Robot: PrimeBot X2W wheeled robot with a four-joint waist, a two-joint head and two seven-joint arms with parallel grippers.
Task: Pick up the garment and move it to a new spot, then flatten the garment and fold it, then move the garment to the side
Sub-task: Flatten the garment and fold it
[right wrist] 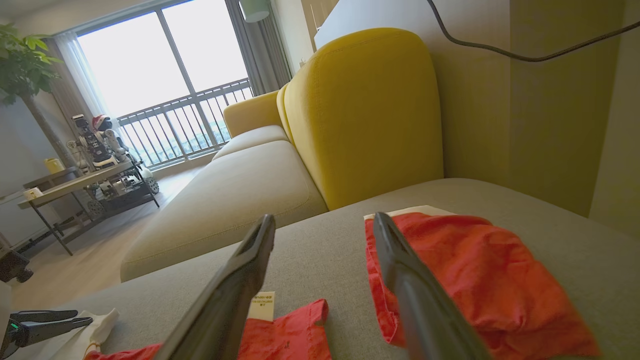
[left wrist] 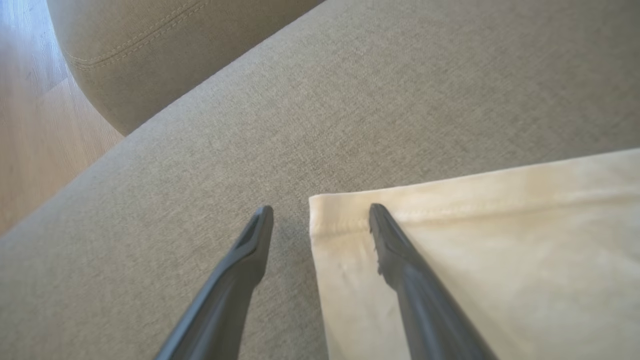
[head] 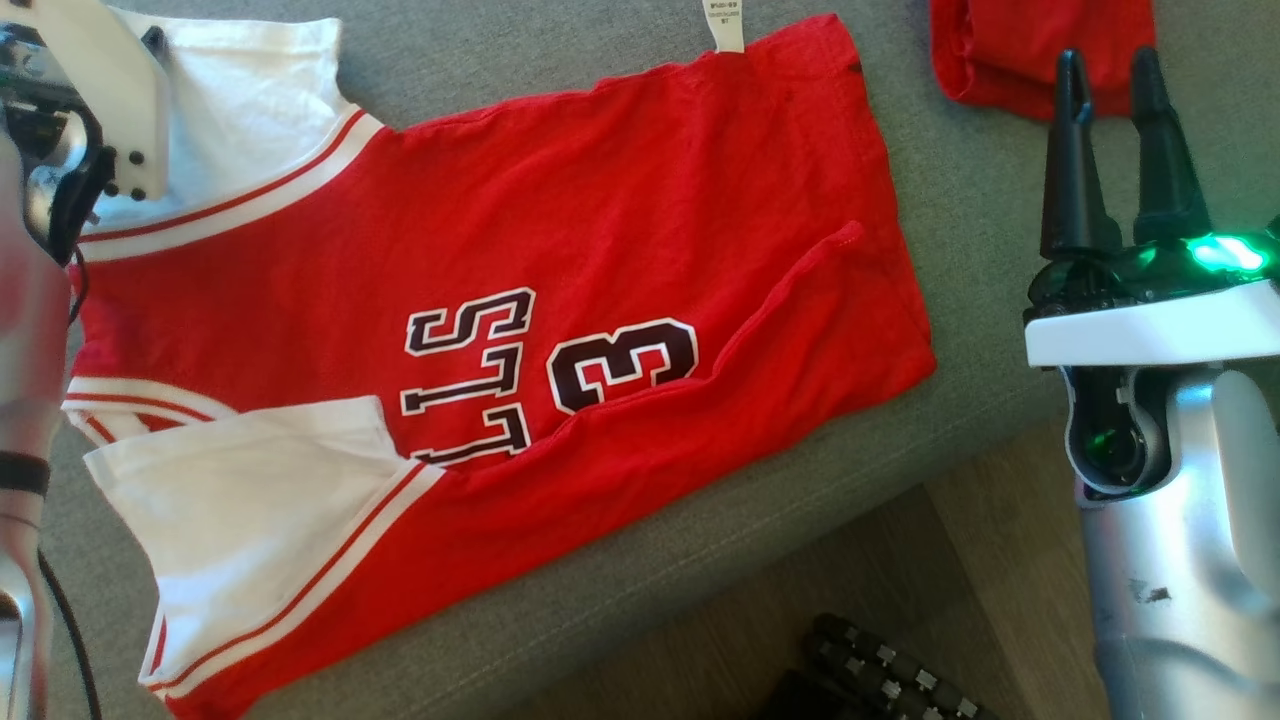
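Garment (head: 560, 250) laid out, top sleeve (head: 260, 100) part hidden (L arm (head: 30, 300)) | L gripper (left wrist: 320, 212) spread | R gripper (head: 1107, 60) spread, empty

Big grey fabric seat (head: 980, 200) took up most of the foreground, w/ wood floor (head: 1000, 540) below its edge. Behind it stood a yellow backrest (right wrist: 360, 115) & a beige sofa (right wrist: 225, 200) running toward a tall window (right wrist: 165, 65). V. bright daylight, balcony railing (right wrist: 185, 125) outside. Leafy plant (right wrist: 20, 60) + a low table (right wrist: 75, 182) sat by the window, pale wall (right wrist: 550, 110) next to the backrest.
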